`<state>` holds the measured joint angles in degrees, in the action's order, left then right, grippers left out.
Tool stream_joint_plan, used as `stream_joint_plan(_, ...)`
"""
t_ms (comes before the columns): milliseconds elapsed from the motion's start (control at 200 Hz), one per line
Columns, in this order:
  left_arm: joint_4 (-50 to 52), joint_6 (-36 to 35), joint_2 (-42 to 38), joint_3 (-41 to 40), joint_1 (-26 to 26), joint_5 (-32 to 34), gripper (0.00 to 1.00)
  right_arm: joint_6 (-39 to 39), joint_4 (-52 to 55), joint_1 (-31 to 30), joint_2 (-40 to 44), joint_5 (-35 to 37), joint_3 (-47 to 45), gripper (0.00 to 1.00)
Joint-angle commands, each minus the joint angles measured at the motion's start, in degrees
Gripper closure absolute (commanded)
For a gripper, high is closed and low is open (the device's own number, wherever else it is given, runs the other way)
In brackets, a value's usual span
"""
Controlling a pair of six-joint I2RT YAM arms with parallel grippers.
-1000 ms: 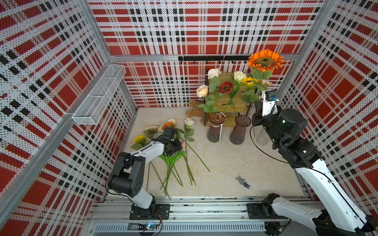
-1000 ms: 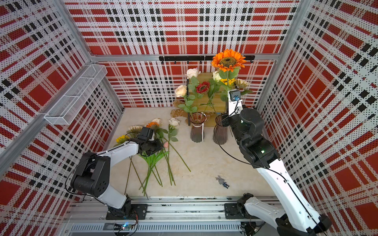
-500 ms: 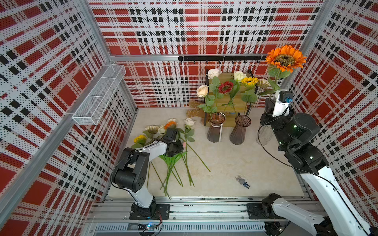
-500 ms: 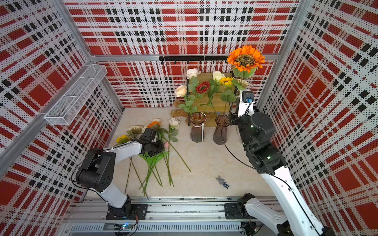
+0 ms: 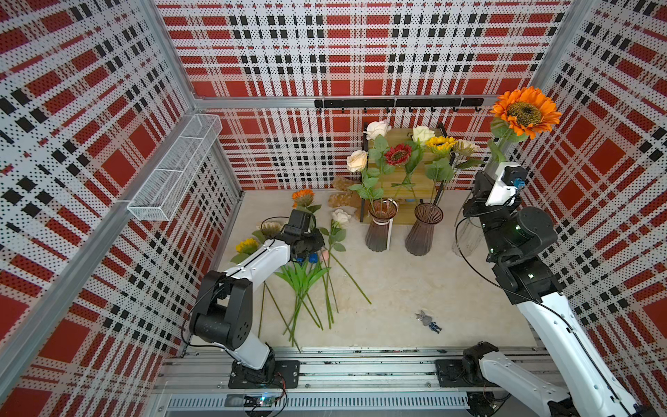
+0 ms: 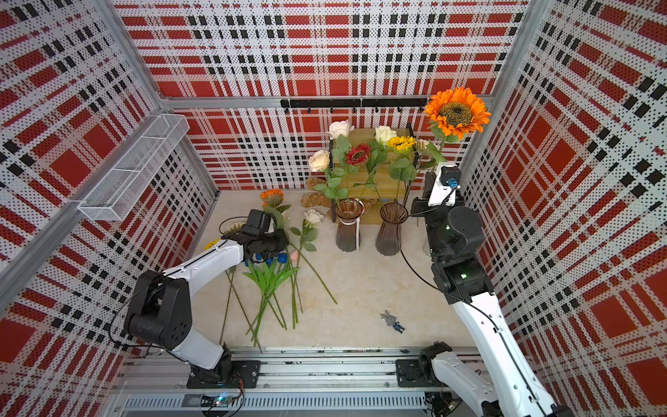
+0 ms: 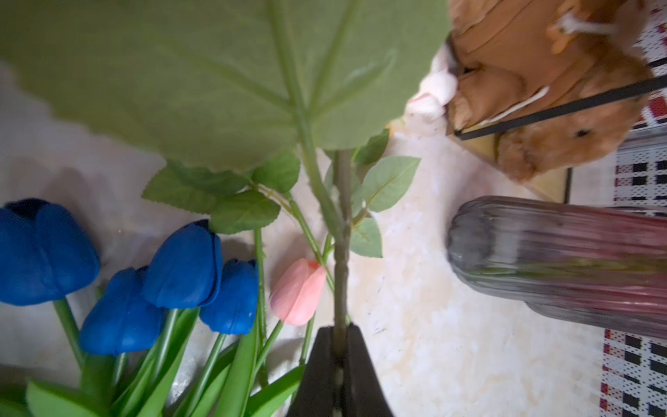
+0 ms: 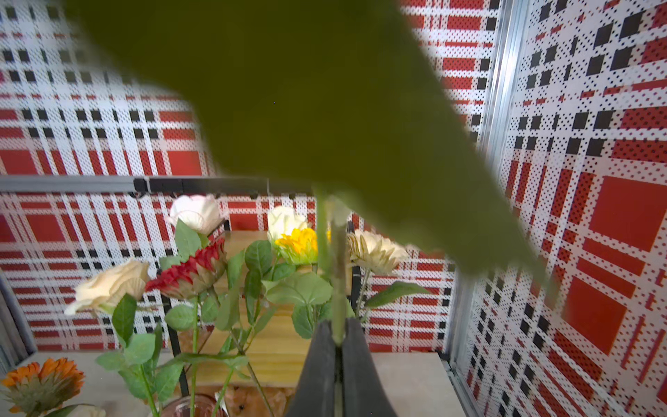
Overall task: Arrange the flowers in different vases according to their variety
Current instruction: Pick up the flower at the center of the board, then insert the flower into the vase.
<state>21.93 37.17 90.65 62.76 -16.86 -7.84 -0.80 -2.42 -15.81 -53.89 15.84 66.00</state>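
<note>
Right gripper (image 8: 338, 325) pinches orange sunflower (image 5: 523, 112) by its stalk, raised near clear vase (image 5: 467, 234); left gripper (image 7: 339, 330) pinches a stem (image 7: 341, 252) among blooms lying on table (image 5: 397, 289). Ribbed vases (image 5: 379, 231) hold roses (image 5: 357, 160) and sunflowers (image 5: 438, 144)

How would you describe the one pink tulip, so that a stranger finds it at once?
Look at the loose flowers lying on the pale table, near the left arm. Among them is a cluster of blue tulips, and the pink tulip lies beside these. It is the only pink bud there; its neighbours are deep blue.
</note>
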Motion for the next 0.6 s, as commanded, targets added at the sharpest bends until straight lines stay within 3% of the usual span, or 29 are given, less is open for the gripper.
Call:
stream_joint_plan(0,4.0,-0.3,-3.8,3.0,-0.3,2.2,1.00,-3.2,-8.8,1.9,-0.7,-3.6,-1.7,1.00)
stream_joint_plan(341,11.5,-1.3,-10.2,10.2,0.2,6.3,1.00,-9.0,-14.5,3.0,-6.3,-7.7,-0.9,1.00)
stream_joint_plan(596,12.8,-2.1,-14.9,19.2,-0.4,9.0,1.00,-12.9,-18.7,4.8,-8.8,-8.1,-6.4,1.00)
